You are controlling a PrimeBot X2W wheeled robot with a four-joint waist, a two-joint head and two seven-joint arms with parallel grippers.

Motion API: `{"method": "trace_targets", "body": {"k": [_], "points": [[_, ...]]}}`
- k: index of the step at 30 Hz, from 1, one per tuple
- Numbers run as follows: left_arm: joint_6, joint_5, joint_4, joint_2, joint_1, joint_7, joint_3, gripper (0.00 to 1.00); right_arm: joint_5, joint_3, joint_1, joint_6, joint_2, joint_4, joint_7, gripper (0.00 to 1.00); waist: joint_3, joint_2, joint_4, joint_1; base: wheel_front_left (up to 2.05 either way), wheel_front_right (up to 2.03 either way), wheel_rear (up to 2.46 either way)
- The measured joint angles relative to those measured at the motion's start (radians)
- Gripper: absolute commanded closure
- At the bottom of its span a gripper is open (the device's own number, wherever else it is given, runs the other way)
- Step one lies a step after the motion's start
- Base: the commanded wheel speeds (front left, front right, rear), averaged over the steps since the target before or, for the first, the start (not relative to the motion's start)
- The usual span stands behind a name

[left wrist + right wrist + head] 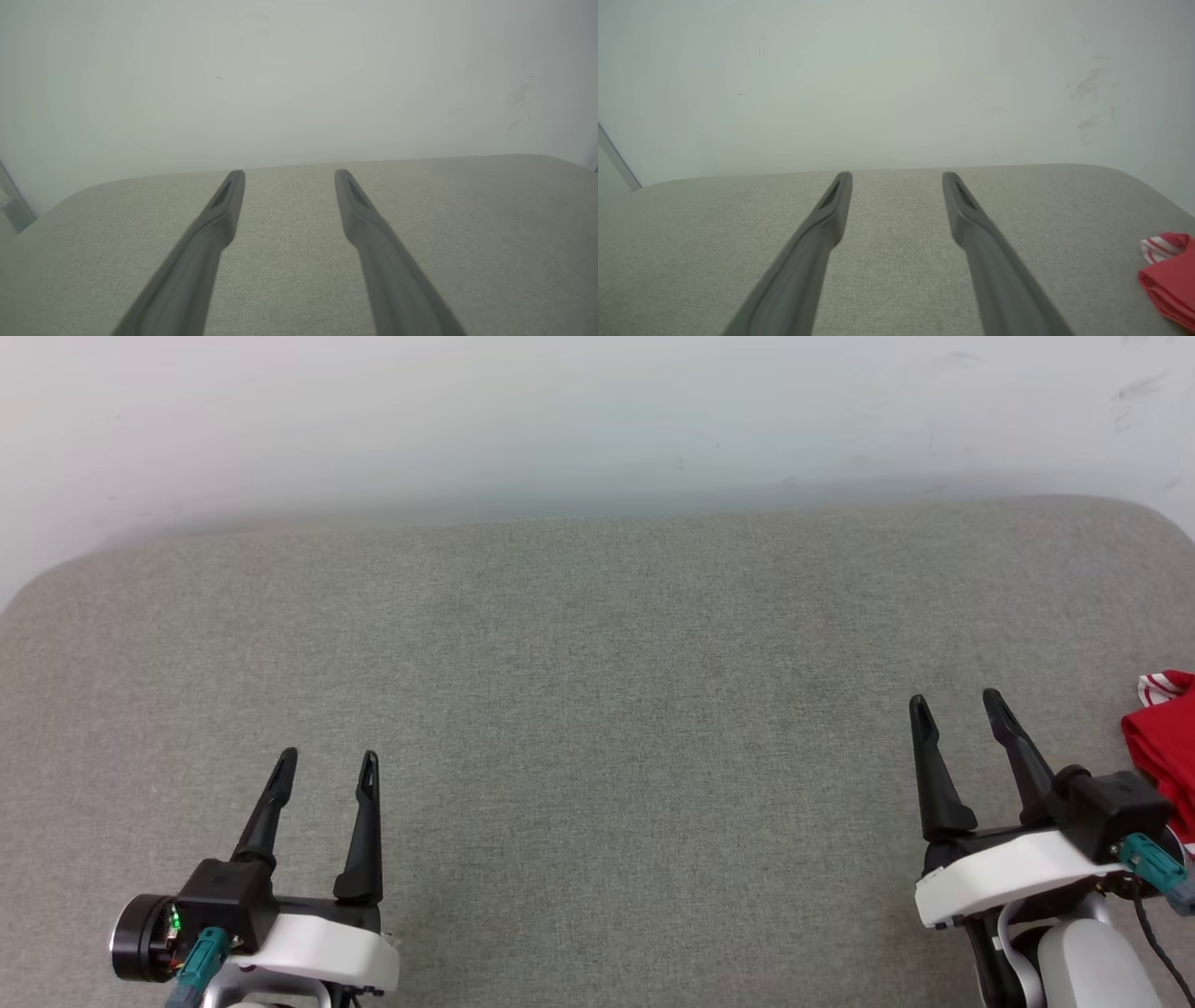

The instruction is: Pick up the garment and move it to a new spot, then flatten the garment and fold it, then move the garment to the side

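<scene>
At the near edge of the grey cloth tabletop (597, 644), the left pincer (330, 756) sits by the near left corner. Its two fingers are wide apart and hold nothing. The right pincer (955, 698) is over the near right part, also wide open with nothing in it. Just past it, at the right edge, lies the red garment (1162, 747), folded, with a bit of red-and-white striped trim showing. It touches neither pincer. Behind the far edge stands a pale wall (560, 420).

Head camera looks down on the grey cushion (597, 709); both wrist cameras face low across it toward the wall (299, 70)
</scene>
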Motion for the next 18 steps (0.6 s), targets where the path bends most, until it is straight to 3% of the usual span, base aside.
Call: {"method": "trace_targets", "body": {"k": [18], "points": [[-0.034,0.001,-0.005,-0.022,-0.008,0.000,0.032,0.00,0.021,0.009,-0.023,0.000,0.003,0.010,0.001,0.00,0.012,0.0000,-0.002,0.0000,0.00,0.00,0.00]]}}
